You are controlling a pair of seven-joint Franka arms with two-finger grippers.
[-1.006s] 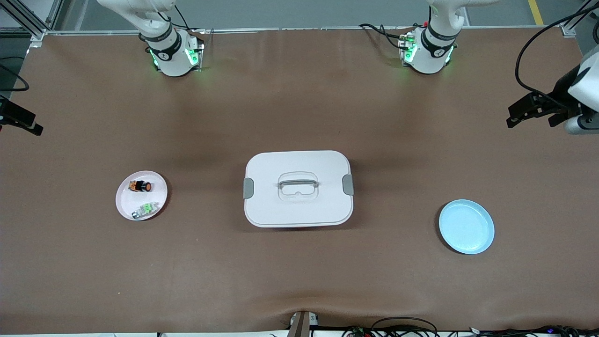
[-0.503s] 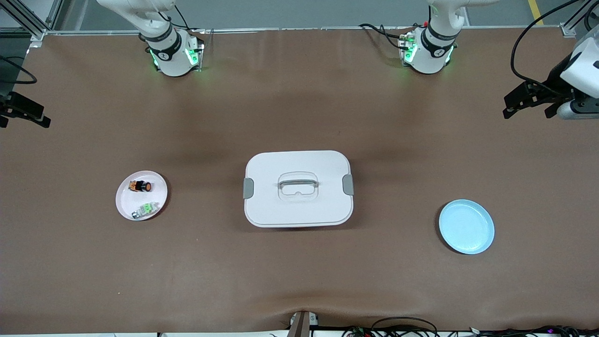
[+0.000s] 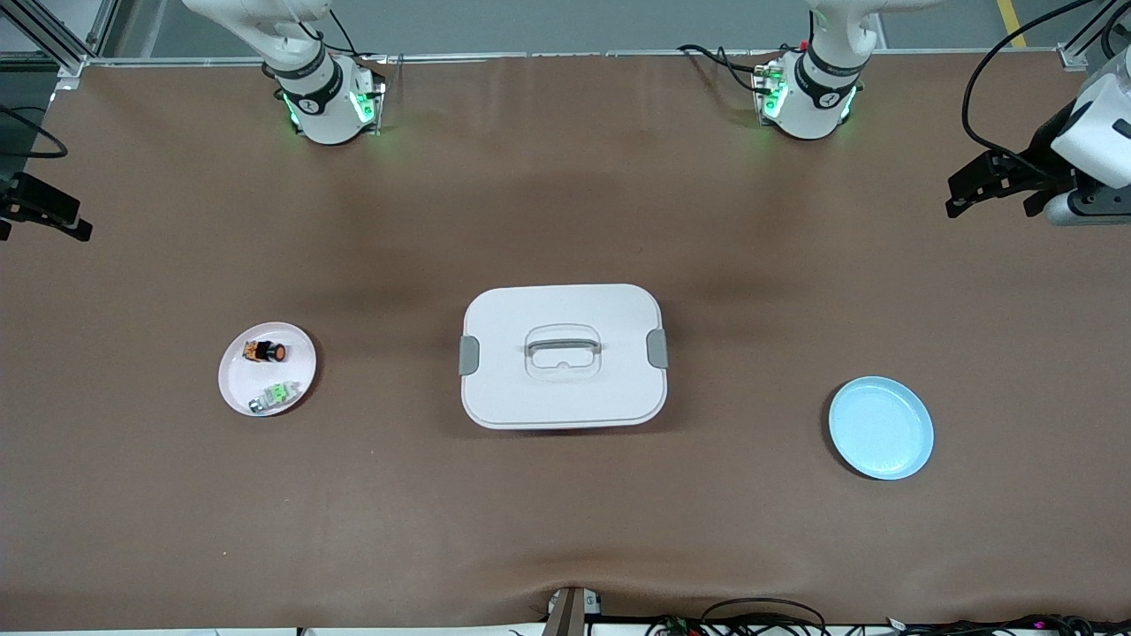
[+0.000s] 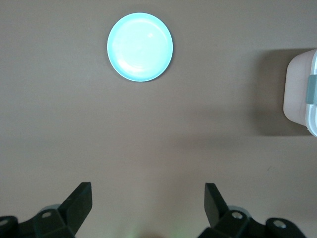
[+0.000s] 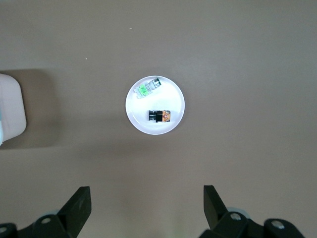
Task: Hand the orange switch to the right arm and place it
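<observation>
The orange switch [image 3: 265,352] [image 5: 160,116] lies on its side on a small pale pink plate [image 3: 231,380] [image 5: 136,119] toward the right arm's end of the table. My right gripper [image 3: 40,225] [image 5: 146,194] hangs high over that end of the table, away from the plate, open and holding nothing. The right arm [image 3: 309,79] rises from its base at the table's back edge. My left gripper [image 3: 990,199] [image 4: 147,193] hangs high over the left arm's end, also open and holding nothing.
A silvery part with green marks [image 3: 274,395] [image 5: 148,87] shares the pink plate. A white lidded box [image 3: 563,389] [image 4: 299,94] stands at the table's middle. A light blue plate [image 3: 881,427] [image 4: 140,47] lies bare toward the left arm's end.
Both grippers have drifted a little toward the robots' base side of the table. Nothing on the table has moved.
</observation>
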